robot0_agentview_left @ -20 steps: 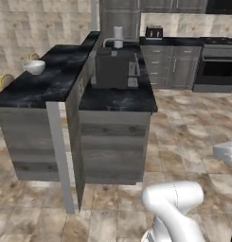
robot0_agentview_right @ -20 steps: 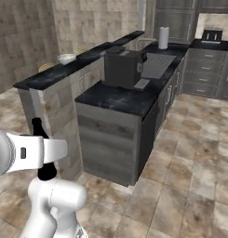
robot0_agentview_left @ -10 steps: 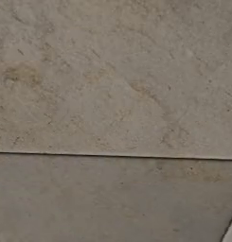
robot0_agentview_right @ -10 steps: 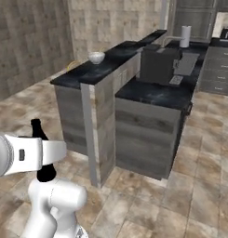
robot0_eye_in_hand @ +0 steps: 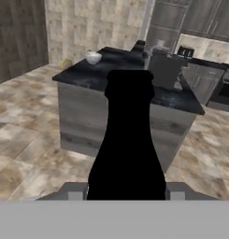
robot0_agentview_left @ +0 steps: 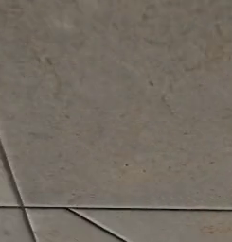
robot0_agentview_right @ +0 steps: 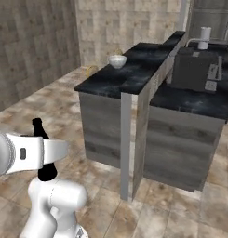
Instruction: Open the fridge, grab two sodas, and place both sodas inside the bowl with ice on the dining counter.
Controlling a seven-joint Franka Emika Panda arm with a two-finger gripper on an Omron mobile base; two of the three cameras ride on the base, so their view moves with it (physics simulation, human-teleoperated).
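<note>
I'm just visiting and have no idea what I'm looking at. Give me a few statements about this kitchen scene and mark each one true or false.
1. The gripper is closed on a dark bottle. True.
2. A white bowl sits on the black dining counter. True.
3. The bottle already lies inside the bowl. False: it is held upright in the gripper, well short of the counter.
4. The bowl stands on the tiled floor. False: it is up on the counter, near its far end.
5. A red can stands beside the bowl. False: no can is visible on the counter next to it.
</note>
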